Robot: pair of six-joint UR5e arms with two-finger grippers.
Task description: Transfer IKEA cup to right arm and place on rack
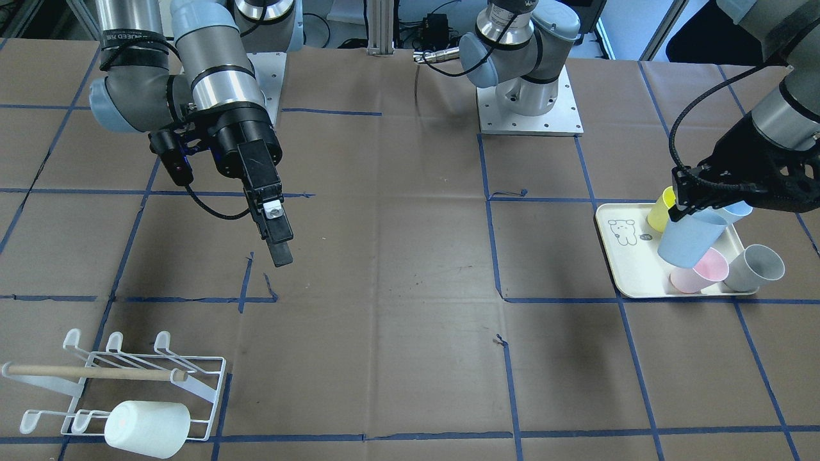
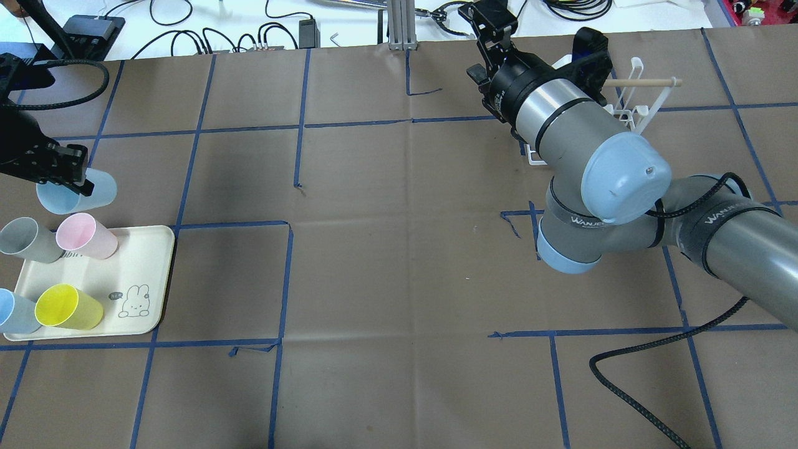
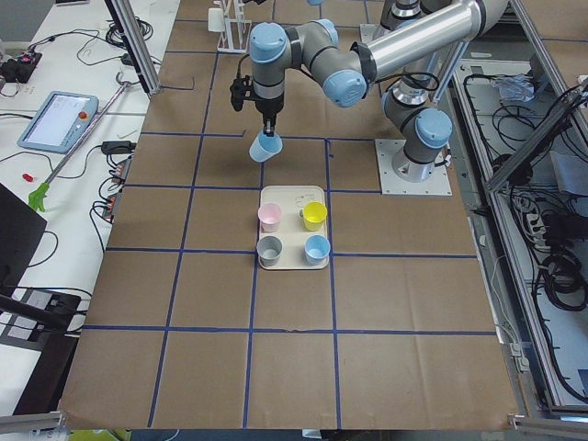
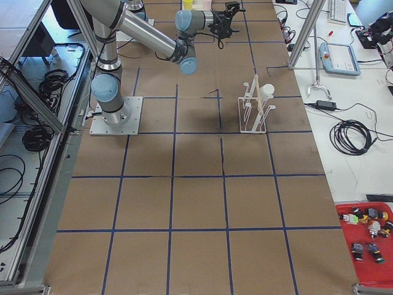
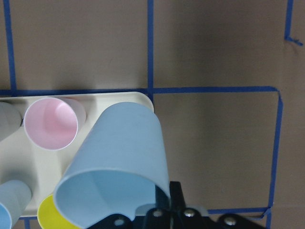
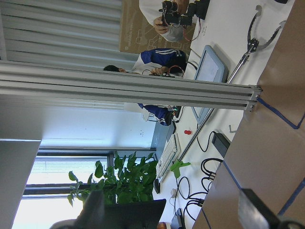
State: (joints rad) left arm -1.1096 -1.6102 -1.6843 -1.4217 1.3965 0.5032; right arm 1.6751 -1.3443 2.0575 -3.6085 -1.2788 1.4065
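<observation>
My left gripper (image 1: 687,192) is shut on the rim of a light blue cup (image 1: 690,240) and holds it tilted above the edge of the cream tray (image 1: 631,272). The cup fills part of the left wrist view (image 5: 119,162) and shows in the overhead view (image 2: 78,192). My right gripper (image 1: 280,253) hangs over the table, empty; the right wrist view shows its fingers (image 6: 255,207) spread apart, open. The white wire rack (image 1: 138,374) with a wooden dowel stands near the table's long edge and holds a white cup (image 1: 147,428) on its side.
On the tray stand a yellow cup (image 1: 660,208), a pink cup (image 1: 698,272), a grey cup (image 1: 757,267) and another blue cup (image 1: 738,210). The right arm's wrist and gripper partly hide the rack (image 2: 639,103) in the overhead view. Blue tape lines cross the brown table.
</observation>
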